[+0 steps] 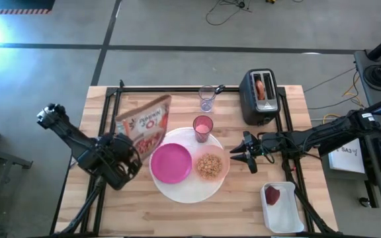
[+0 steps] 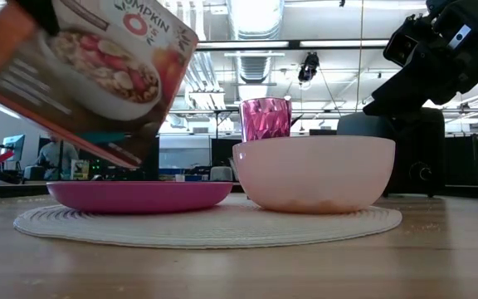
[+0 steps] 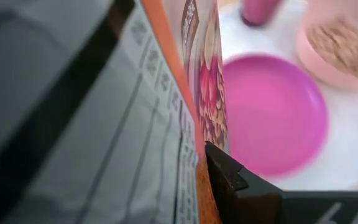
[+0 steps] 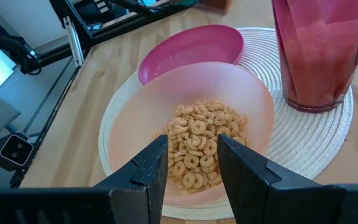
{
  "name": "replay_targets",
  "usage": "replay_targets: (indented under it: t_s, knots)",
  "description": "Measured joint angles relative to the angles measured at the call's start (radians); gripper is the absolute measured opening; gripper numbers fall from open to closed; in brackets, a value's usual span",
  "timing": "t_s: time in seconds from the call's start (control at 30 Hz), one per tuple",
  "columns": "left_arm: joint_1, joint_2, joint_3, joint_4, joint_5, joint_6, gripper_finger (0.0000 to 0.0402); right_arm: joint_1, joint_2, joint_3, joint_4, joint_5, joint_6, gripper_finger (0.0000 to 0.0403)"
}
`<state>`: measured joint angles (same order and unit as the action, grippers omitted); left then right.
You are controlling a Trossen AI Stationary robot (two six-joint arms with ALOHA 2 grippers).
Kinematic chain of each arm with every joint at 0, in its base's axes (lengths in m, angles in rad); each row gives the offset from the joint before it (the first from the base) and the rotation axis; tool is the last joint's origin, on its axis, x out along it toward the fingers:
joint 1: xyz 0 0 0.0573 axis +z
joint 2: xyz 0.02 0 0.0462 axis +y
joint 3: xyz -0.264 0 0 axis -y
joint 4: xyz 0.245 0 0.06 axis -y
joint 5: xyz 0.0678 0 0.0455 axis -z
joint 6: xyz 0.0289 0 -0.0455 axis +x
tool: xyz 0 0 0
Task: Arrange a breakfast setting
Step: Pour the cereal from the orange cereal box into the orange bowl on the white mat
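holding cereal rings already, peach bowl (image 1: 210, 165) on white placemat (image 1: 189, 190), touching magenta plate (image 1: 171, 163), pink tumbler (image 1: 203, 127) just behind. judged step: pouring done, cereal bag (image 1: 145, 125) to set aside upright. left gripper (image 1: 120, 157) clamped fully on bag, beside magenta plate. right gripper (image 4: 192, 163) half open, empty, just beside bowl rim.

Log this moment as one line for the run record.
left gripper: shut on cereal bag, beside pink plate | right gripper: open beside bowl | bowl: cereal inside
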<state>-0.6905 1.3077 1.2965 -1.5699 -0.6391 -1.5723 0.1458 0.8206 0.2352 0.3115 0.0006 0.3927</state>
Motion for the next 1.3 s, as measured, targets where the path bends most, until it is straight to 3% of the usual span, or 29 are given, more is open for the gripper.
replay_targets:
  t_s: [0.2, 0.53, 1.03, 1.3]
  knots:
    - [0.123, -0.051, -0.135, -0.001, -0.117, -0.01, 0.0, 0.0, 0.0, 0.0, 0.0, 0.0, 0.0, 0.0128]
    - [0.378, -0.033, -0.312, 0.032, -0.265, -0.085, 0.0, 0.0, 0.0, 0.0, 0.0, 0.0, 0.0, 0.0128]
    - [0.558, -0.031, -0.522, 0.3, -0.269, -0.113, 0.0, 0.0, 0.0, 0.0, 0.0, 0.0, 0.0, 0.0128]
    - [0.607, -0.031, -0.628, 0.308, -0.295, -0.224, 0.0, 0.0, 0.0, 0.0, 0.0, 0.0, 0.0, 0.0128]
